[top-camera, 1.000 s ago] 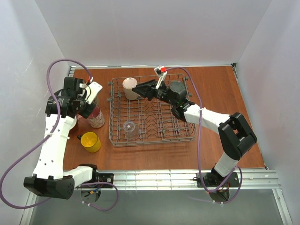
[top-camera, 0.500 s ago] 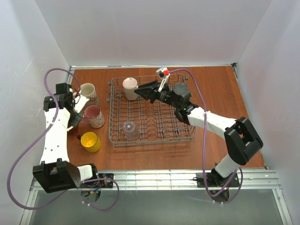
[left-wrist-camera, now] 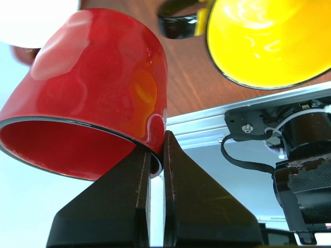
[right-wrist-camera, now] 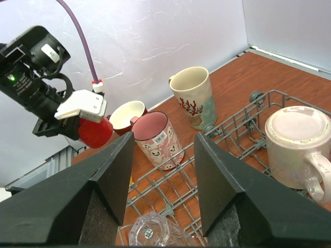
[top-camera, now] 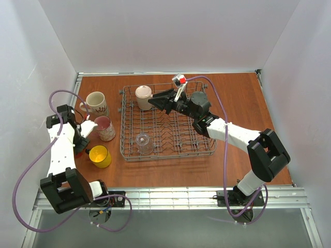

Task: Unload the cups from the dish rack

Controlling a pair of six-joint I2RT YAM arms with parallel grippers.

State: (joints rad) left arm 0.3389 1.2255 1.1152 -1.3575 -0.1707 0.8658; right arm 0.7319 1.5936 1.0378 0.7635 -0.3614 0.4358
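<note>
Now, off the left side of the grey wire dish rack (top-camera: 176, 154), the left gripper (left-wrist-camera: 156, 147) is pinched tight on the rim of a glossy red ceramic cup (left-wrist-camera: 98, 88), one finger inside the mouth and one outside. Whether the cup touches the brown wooden table (top-camera: 243, 98) cannot be told. A yellow ceramic mug (left-wrist-camera: 264, 36) crowds it, standing mouth-up just beside. Close by stand a dark red mug with a cream inside (right-wrist-camera: 124, 116), a pink patterned mug (right-wrist-camera: 158, 139) and a tall beige mug with red figures (right-wrist-camera: 192, 97), all upright near the rack's left wall. The right gripper (right-wrist-camera: 164, 139) hangs over the rack's far left part, jaws part open with nothing between them. Just beside it a cream handled mug (right-wrist-camera: 297, 144) sits upside down in the far left corner. A small clear glass (right-wrist-camera: 152, 232) stands among the tines at the near left.
</note>
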